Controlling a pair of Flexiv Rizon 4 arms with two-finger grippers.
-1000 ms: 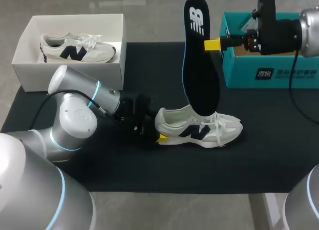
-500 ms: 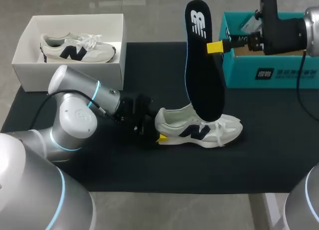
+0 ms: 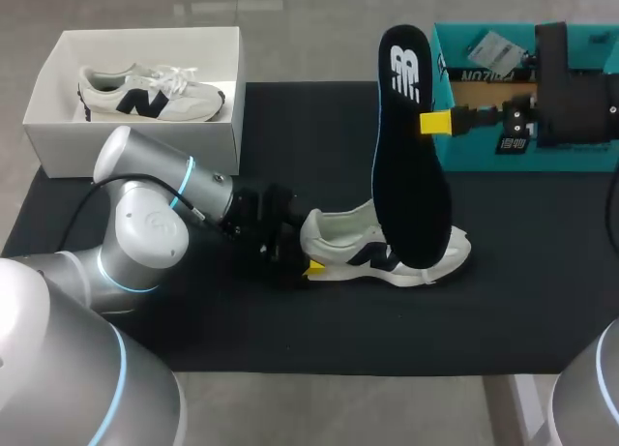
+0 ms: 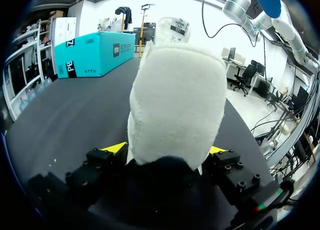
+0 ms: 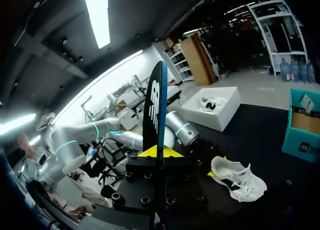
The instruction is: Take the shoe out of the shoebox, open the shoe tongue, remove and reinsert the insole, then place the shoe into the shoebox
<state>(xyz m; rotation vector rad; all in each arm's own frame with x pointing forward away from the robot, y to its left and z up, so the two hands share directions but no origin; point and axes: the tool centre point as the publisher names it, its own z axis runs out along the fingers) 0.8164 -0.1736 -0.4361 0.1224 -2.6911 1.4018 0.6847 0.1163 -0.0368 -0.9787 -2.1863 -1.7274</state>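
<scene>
Black insole (image 3: 411, 175) between right jaws; shoe heel (image 3: 321, 235) between left jaws

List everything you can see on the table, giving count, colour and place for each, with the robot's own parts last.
insole: one, black with white logo, held upright in the air
mat shoe: one, white with dark side mark, on its sole mid-mat
boxed shoe: one, white with dark mark, inside the white shoebox
white shoebox: one, open, far left
teal box: one, far right
mat: one, black, covering the table
left gripper: yellow tips, shut on the mat shoe's heel
right gripper: yellow tips, shut on the insole's edge
</scene>
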